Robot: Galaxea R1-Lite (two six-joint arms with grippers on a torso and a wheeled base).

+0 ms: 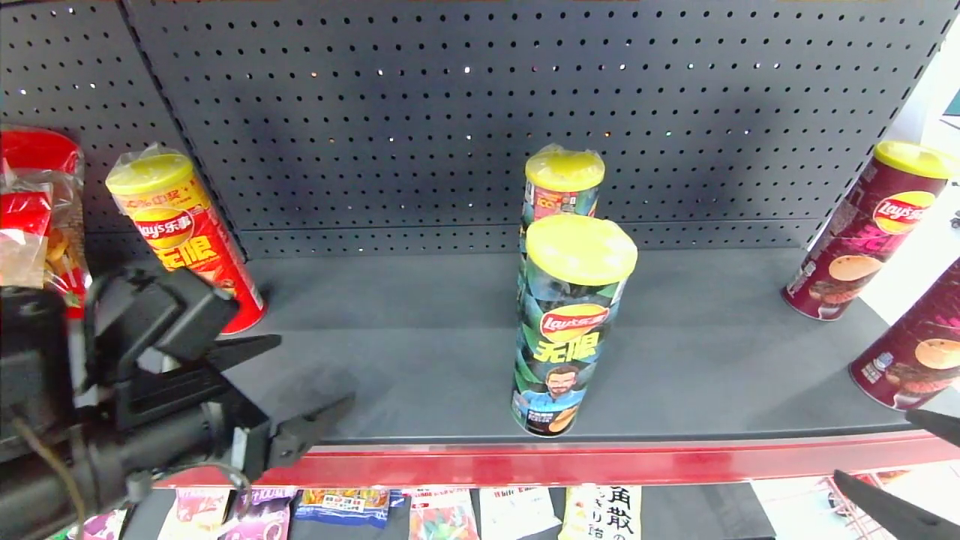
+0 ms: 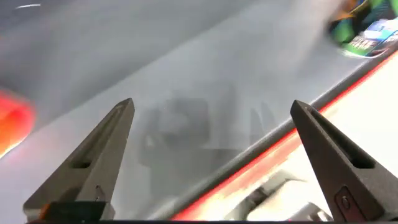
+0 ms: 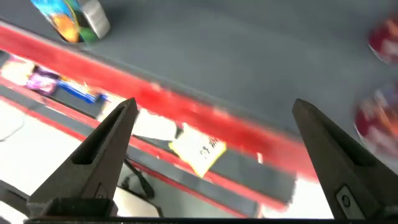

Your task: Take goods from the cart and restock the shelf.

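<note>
Nearest, low on the left: black two-fingered left gripper [image 1: 315, 370], spread wide and holding nothing, poised over the front of the dark grey shelf deck [image 1: 420, 352]. Low on the right: black right gripper [image 1: 872, 442], likewise wide apart and empty, just outside the glossy red shelf edge strip [image 1: 600, 461]. Under that strip, assorted flat packets [image 1: 442, 514] on the lower level.

Probably time to fetch another item from the cart. Draw back level above the strip, then set the next can upright on the bare deck.

Just behind the strip, at centre: green-and-black cylindrical chip can with a yellow lid [image 1: 562, 330], upright and easily toppled by a sideways sweep. Directly behind it, a second matching can [image 1: 562, 184]. At left rear, a red chip can [image 1: 187, 232] beside clear snack bags [image 1: 30, 217]. On the right, two maroon chip cans [image 1: 862, 232]. Farthest back, grey perforated back panel [image 1: 450, 112].
</note>
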